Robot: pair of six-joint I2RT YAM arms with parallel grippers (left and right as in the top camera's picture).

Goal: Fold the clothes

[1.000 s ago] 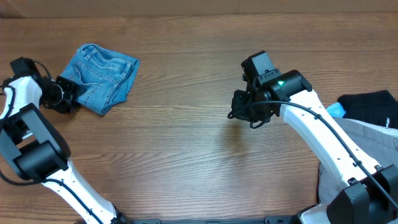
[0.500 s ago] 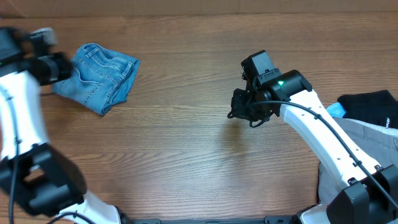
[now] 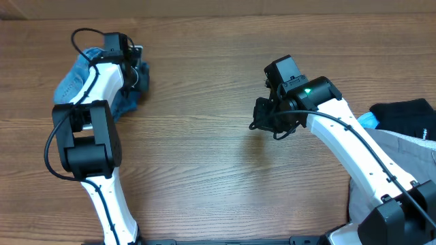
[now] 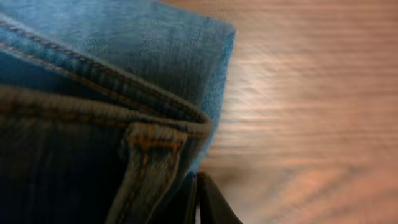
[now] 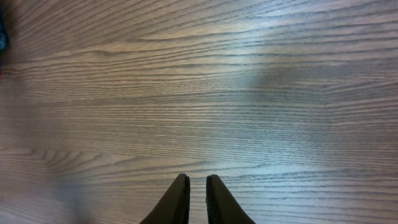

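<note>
at the desk's [image 3: 204,170] far-left side the jeans [image 3: 65,85] lie bundled under the left pincer [image 4: 196,186], closed at the waistband edge; whether it pinches cloth i cannot tell. right pincer [image 5: 198,183] hangs slightly open, empty. likely final tidying: next, tug the fold flat.

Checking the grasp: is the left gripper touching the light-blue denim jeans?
Touching. Left wrist view: the left gripper is shut with the light-blue denim jeans pressed against it.

A brown wooden table with fine, dark, wavy grain [image 3: 204,170] fills nearly every view. Along its far side, at the top of the overhead view, runs a paler tan strip [image 3: 272,7]. Soft light leaves a dull whitish sheen [image 5: 249,37] on the wood, with faint, blurred shadows.
</note>
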